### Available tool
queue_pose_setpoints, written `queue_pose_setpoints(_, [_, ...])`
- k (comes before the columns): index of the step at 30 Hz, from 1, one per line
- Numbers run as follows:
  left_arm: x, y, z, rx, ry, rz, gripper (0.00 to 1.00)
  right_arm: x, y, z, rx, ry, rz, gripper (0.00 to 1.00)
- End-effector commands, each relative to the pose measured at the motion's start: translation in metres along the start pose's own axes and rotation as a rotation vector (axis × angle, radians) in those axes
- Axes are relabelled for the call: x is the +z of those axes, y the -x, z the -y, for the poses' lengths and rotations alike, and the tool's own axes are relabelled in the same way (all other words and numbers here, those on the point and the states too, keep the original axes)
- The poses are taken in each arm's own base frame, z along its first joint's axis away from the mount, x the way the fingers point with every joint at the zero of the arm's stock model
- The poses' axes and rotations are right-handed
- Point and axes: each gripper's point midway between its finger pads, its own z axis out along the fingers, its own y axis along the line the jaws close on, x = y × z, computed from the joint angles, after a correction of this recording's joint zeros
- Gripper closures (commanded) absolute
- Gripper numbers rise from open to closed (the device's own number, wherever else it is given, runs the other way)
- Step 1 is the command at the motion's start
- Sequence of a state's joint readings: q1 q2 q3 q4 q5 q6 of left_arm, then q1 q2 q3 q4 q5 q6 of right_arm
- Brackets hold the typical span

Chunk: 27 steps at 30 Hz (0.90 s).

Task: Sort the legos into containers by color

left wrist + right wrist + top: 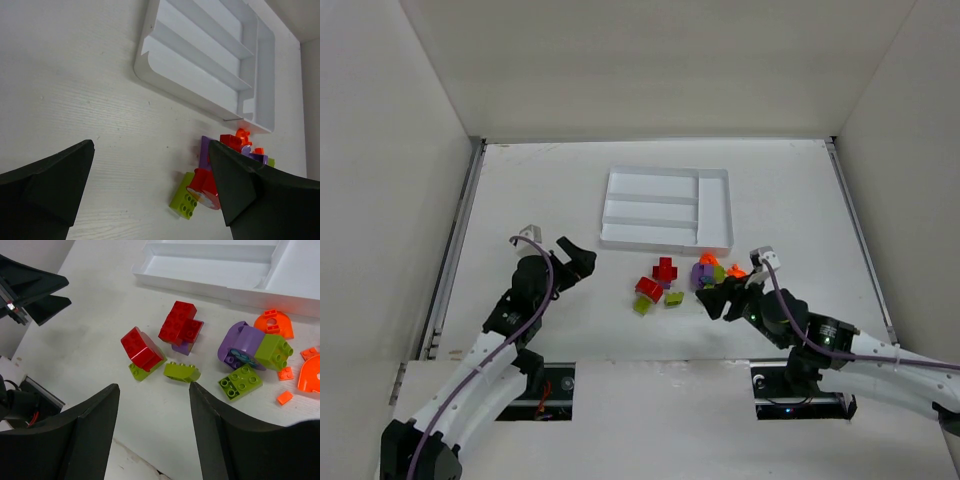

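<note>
The legos lie in a loose pile (685, 278) on the table just in front of the white tray (650, 186), whose compartments show nothing in them. In the right wrist view I see two red bricks (142, 348) (180, 328), a yellow-green brick (182, 372), a purple arched brick (239, 342) and orange pieces (273, 325). My right gripper (154, 387) is open and empty, just short of the yellow-green brick; it also shows in the top view (720, 298). My left gripper (572, 262) is open and empty, left of the pile.
In the left wrist view the tray (200, 65) lies ahead and a yellow-green brick (184, 201) with a red piece (204, 187) sits by my right finger. White walls enclose the table; its front edge runs just behind the right gripper.
</note>
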State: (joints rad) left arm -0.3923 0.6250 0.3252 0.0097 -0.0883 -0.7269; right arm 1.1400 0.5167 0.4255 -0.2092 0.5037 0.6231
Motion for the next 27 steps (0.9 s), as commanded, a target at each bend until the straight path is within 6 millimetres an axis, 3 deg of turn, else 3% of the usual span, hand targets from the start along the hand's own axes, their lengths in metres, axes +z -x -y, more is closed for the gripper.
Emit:
queue_pose_setpoints(1, [0.001,0.020,0.013,-0.030,-0.047,0.089,0.00,0.001,0.004,-0.007,-0.005,0.027,0.003,0.41])
queue_pose_setpoints(6, [0.010,0.028,0.017,-0.071,-0.032,0.118,0.00,0.016,-0.007,-0.018,-0.071,0.033,-0.064,0.74])
queue_pose_setpoints(8, [0.008,0.028,0.032,-0.097,-0.075,0.127,0.00,0.027,-0.016,-0.024,-0.134,0.028,-0.109,0.79])
queue_pose_setpoints(10, [0.008,0.035,0.030,-0.134,-0.043,0.178,0.00,0.037,-0.021,-0.029,-0.167,0.010,-0.136,0.79])
queue_pose_setpoints(12, [0.009,0.037,0.026,-0.130,-0.009,0.210,0.00,0.049,-0.027,-0.034,-0.200,0.003,-0.157,0.72])
queue_pose_setpoints(17, [0.011,0.025,0.017,-0.061,0.045,0.210,0.00,0.071,-0.037,-0.041,-0.256,0.001,-0.171,0.34])
queue_pose_setpoints(20, [0.007,0.017,0.015,-0.091,0.016,0.209,0.01,0.078,-0.045,-0.046,-0.296,0.033,-0.192,0.27])
queue_pose_setpoints(21, [0.007,0.017,0.017,-0.091,0.003,0.207,0.14,0.080,-0.048,-0.050,-0.311,0.052,-0.211,0.26])
queue_pose_setpoints(23, [0.006,0.015,0.024,-0.056,-0.026,0.173,0.56,0.086,-0.055,-0.057,-0.337,0.077,-0.245,0.25])
queue_pose_setpoints(24, [0.006,0.011,0.028,-0.029,-0.041,0.142,0.69,0.090,-0.061,-0.059,-0.355,0.087,-0.265,0.24])
queue_pose_setpoints(25, [0.006,0.007,0.031,-0.003,-0.050,0.105,0.79,0.093,-0.064,-0.060,-0.371,0.092,-0.277,0.24])
queue_pose_setpoints(27, [0.008,-0.001,0.029,0.024,-0.027,0.034,0.87,0.100,-0.071,-0.059,-0.390,0.085,-0.296,0.24])
